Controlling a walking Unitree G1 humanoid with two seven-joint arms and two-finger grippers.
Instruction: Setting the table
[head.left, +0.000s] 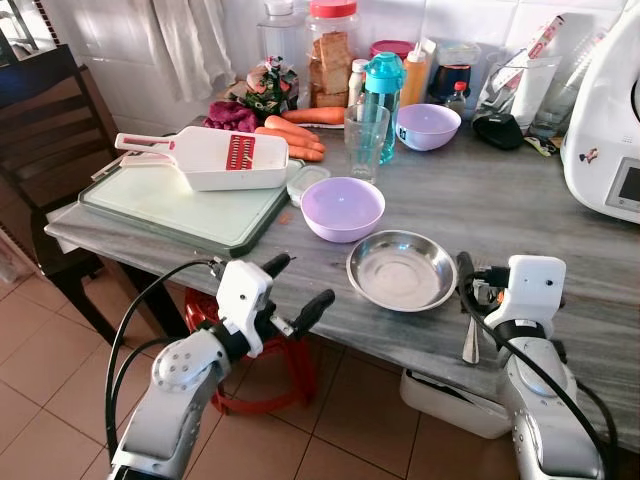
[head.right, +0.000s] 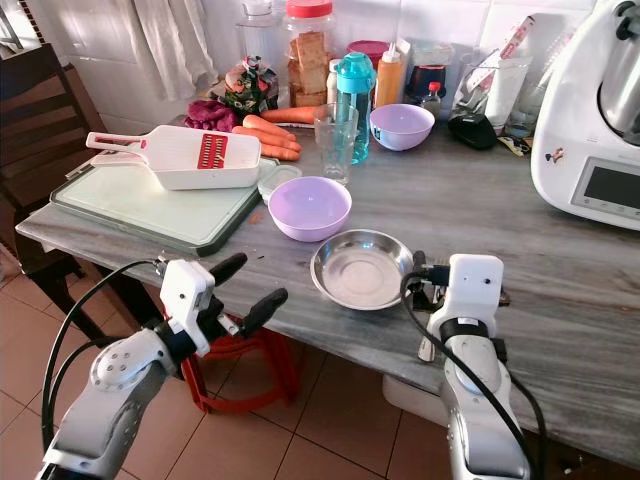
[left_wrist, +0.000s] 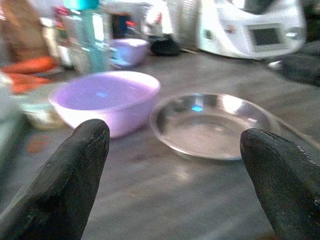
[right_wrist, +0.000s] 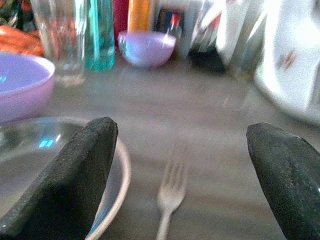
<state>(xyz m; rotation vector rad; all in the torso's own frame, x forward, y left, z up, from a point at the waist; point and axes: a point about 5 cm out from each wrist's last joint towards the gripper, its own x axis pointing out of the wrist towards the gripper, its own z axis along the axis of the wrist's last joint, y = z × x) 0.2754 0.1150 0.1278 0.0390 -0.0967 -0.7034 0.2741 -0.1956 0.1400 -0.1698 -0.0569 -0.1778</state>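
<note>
Grey stone worktop (head.left: 480, 215): fork (right_wrist: 170, 197) lying lengthwise between right gripper's (right_wrist: 182, 185) wide-spread fingers, tines away, lower centre of frame; left gripper (head.left: 295, 290) farther, fingers also wide.

Parted gripper fingers (left_wrist: 65, 185) frame a lilac bowl (left_wrist: 107, 100) beside a steel plate (left_wrist: 212, 125).

Two silver arms with white wrist housings, looping black cables and long black-fingered grippers: left gripper (head.left: 297, 283), right gripper (right_wrist: 182, 175).
</note>
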